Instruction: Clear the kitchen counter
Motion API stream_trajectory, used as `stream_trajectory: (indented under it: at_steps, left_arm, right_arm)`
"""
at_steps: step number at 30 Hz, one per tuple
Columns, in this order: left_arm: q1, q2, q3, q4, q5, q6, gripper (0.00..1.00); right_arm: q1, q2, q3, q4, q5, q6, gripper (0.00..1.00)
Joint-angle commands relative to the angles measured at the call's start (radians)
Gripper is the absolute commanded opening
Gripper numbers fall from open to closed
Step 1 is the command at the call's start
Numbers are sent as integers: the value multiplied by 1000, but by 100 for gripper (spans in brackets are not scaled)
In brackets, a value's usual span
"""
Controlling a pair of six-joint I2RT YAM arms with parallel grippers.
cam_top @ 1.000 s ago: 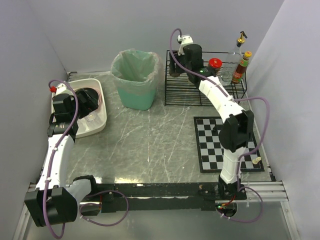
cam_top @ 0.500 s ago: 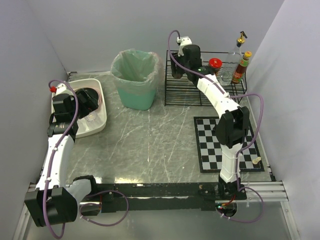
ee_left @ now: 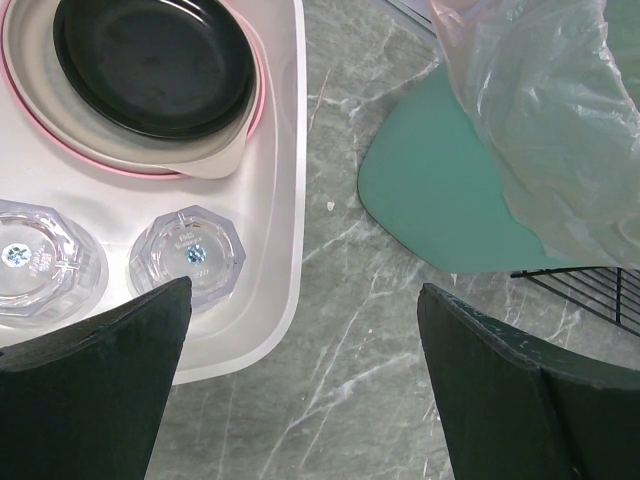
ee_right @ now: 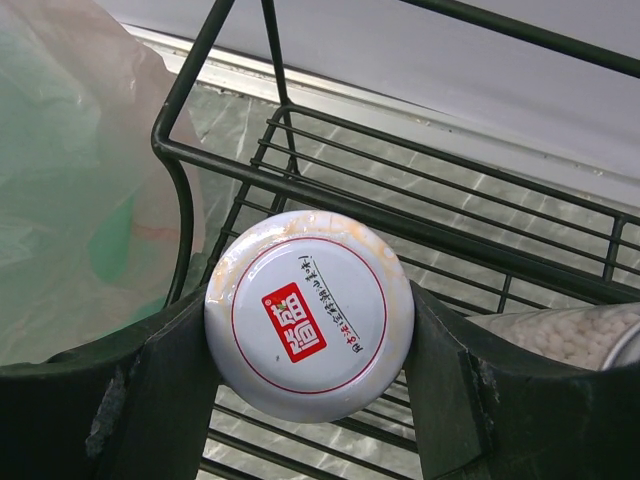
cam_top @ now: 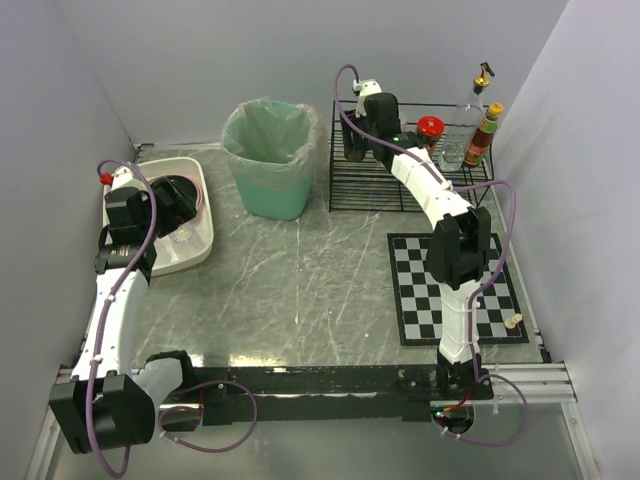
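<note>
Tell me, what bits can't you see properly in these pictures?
- Right wrist view: the white-lidded jar between the right gripper's fingers shows only its lid; its body underneath is hidden.
- Top view: that jar is partly hidden by the right gripper.
- Top view: the small pale thing on the checkered mat is too small to name.
- Left wrist view: one clear glass is cut off by the left edge and a finger.

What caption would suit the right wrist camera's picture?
Right gripper clamped on a white-capped jar at the black wire rack, bin bag at left.
</note>
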Motion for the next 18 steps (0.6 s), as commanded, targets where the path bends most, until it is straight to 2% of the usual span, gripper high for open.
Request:
stream_trajectory:
  at_steps: [1,3,5,7,10,18]
  left_arm:
    - [4,1,20,42,8,5,99]
    - [4,1,20,42,9,5,99]
    - [4,2,21,42,8,5,99]
    - [4,2,20,42,9,5,99]
    - [4,4,21,42,13,6,99]
    - [4,2,20,42,11,6,99]
  right_arm:
    - [-15,-13,56,119,6,-11,10]
    - [-15,-7,56,116,5,-14,24]
    - [-16,-3,56,115,6,-14,45]
    - [-18,-1,53,115,9,-14,57]
    - [-16,2,53,116,14,-14,69]
    - [-16,-13,53,133,26,-23,90]
